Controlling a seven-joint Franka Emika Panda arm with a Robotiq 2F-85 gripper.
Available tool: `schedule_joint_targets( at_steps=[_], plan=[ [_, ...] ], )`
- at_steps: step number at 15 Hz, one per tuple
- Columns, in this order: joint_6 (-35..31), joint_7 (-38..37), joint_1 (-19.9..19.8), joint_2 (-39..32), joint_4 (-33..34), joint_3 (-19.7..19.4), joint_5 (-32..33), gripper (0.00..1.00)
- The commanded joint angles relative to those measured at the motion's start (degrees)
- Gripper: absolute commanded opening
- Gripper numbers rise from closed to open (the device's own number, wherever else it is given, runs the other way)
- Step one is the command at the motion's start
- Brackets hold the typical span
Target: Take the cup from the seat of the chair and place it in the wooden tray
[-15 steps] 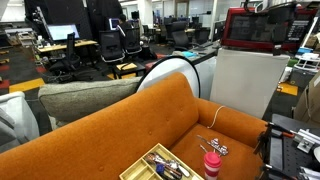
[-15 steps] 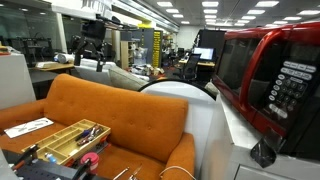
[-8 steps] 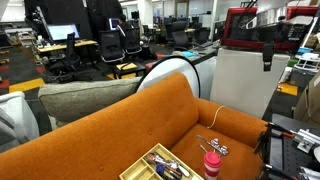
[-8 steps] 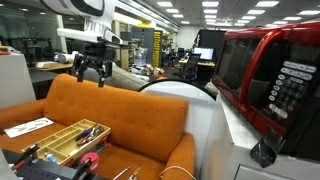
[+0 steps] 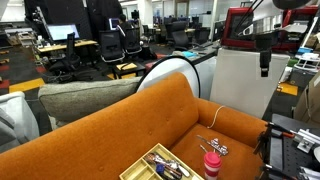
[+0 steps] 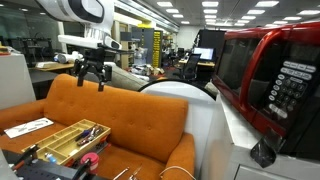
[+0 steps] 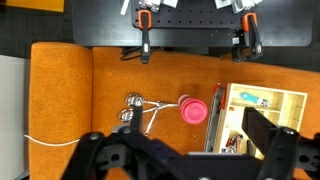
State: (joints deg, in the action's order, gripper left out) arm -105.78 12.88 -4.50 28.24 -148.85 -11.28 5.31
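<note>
The pink cup [image 7: 194,110] stands upright on the seat of the orange chair [image 7: 110,90], just beside the edge of the wooden tray [image 7: 268,99], which holds small dark objects in its compartments. The cup [image 5: 211,160] and the tray [image 5: 152,166] show low in an exterior view, and again in another exterior view, cup [image 6: 90,160] and tray [image 6: 60,141]. My gripper [image 7: 185,160] is open and empty, high above the seat; it hangs in the air in both exterior views [image 5: 264,58] [image 6: 92,76].
A metal object lies on the seat next to the cup, and a white cable lies over the chair's arm. A red microwave [image 6: 270,80] sits on a white cabinet [image 5: 245,85] beside the chair. A grey-beige armchair [image 5: 80,100] stands behind. A paper [image 6: 28,127] lies near the tray.
My gripper has come down from near the top of both exterior views toward the chair. The cup and the tray have not moved.
</note>
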Motion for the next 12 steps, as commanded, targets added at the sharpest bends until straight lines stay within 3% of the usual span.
schedule_joint_targets(
  at_steps=[1,3,6,12],
  plan=[
    [0.13,0.27,-0.7,-0.09,0.09,0.68,-0.31,1.0],
    [0.13,0.27,-0.69,-0.11,0.07,0.68,-0.31,1.0],
    [-5.87,-1.14,0.28,-4.4,0.37,1.64,-0.68,1.0],
    [-20.47,-9.97,3.02,-22.07,3.31,7.45,0.16,1.0]
  ],
)
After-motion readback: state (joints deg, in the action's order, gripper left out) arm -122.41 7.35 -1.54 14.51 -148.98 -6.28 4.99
